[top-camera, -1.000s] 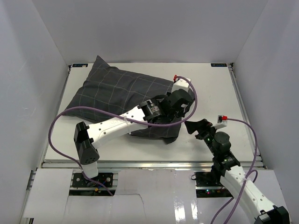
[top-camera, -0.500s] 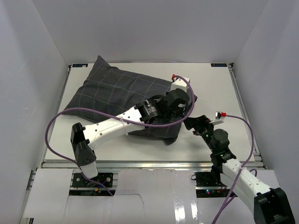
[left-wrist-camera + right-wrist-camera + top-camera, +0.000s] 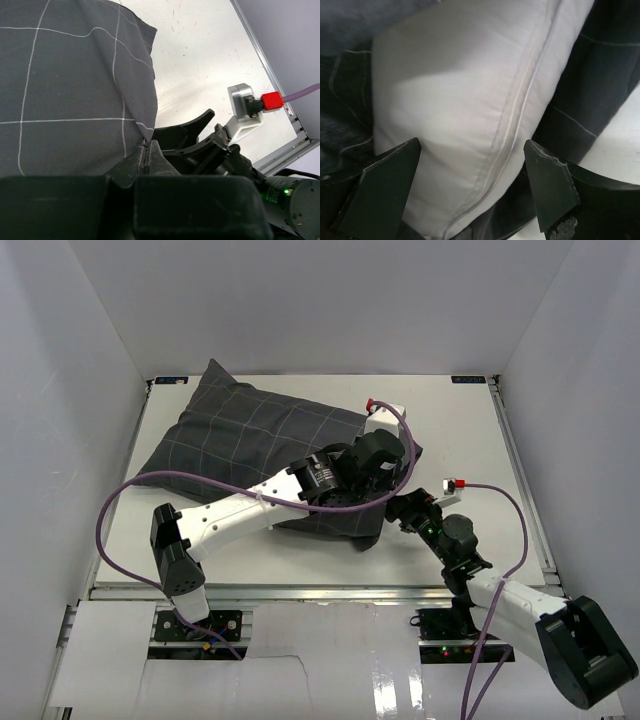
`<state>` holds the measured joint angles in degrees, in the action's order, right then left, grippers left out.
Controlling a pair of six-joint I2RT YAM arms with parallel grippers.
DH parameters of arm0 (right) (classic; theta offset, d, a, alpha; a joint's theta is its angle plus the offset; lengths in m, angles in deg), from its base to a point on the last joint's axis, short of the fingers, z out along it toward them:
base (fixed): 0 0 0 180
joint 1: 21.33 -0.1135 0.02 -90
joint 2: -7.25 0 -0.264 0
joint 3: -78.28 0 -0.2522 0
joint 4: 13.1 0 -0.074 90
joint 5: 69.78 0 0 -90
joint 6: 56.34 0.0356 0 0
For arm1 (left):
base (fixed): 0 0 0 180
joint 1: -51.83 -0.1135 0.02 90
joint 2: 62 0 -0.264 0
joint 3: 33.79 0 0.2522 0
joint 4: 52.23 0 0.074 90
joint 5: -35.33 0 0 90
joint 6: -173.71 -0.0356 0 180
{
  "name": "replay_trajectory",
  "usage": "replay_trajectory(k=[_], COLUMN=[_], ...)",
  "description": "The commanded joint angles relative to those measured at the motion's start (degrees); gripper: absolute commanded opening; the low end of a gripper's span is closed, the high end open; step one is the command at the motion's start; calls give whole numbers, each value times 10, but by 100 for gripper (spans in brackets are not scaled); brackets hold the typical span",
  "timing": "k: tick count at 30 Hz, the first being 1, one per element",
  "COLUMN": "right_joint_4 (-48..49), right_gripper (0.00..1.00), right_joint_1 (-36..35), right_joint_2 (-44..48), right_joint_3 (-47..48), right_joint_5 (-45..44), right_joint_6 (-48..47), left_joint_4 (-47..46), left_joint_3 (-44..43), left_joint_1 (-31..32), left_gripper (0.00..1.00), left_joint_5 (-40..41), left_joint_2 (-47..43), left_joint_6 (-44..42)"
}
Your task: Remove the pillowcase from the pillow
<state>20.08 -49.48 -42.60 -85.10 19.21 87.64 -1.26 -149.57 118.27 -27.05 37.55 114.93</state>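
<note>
On the top camera I see the pillowcase (image 3: 250, 445) on the table's (image 3: 470, 440) far left, with my left gripper (image 3: 393, 480) and right gripper (image 3: 405, 508) at its near-right end; my left wrist view shows the left gripper pinching its hem, and my right wrist view shows the right gripper spread around the exposed white pillow (image 3: 455, 90).

The left arm (image 3: 235, 515) and right arm (image 3: 510, 598) were white-shelled with black joints; purple cables (image 3: 118, 502) ended in red plugs (image 3: 272, 100).

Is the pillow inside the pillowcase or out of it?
Mostly inside. From above, the pillowcase covers it; the right wrist view shows only a white pillow end peeking from the opening.
</note>
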Motion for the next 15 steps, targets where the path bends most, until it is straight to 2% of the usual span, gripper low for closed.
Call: replay_trajectory(k=[1,7,15], right_joint_4=[83,95,144], right_gripper=[90,90,90], right_joint_1=[-17,-19,-19], right_joint_2=[-45,-88,-119], right_joint_3=[0,2,29], right_joint_5=[-30,-78,-77], right_joint_6=[-5,-5,-38], left_joint_4=[-43,-48,-56], left_joint_3=[-4,9,24], left_joint_1=[0,0,1], left_gripper=[0,0,0], left_joint_5=[-9,-6,-7], left_joint_2=[-41,-52,-64], left_joint_6=[13,21,29])
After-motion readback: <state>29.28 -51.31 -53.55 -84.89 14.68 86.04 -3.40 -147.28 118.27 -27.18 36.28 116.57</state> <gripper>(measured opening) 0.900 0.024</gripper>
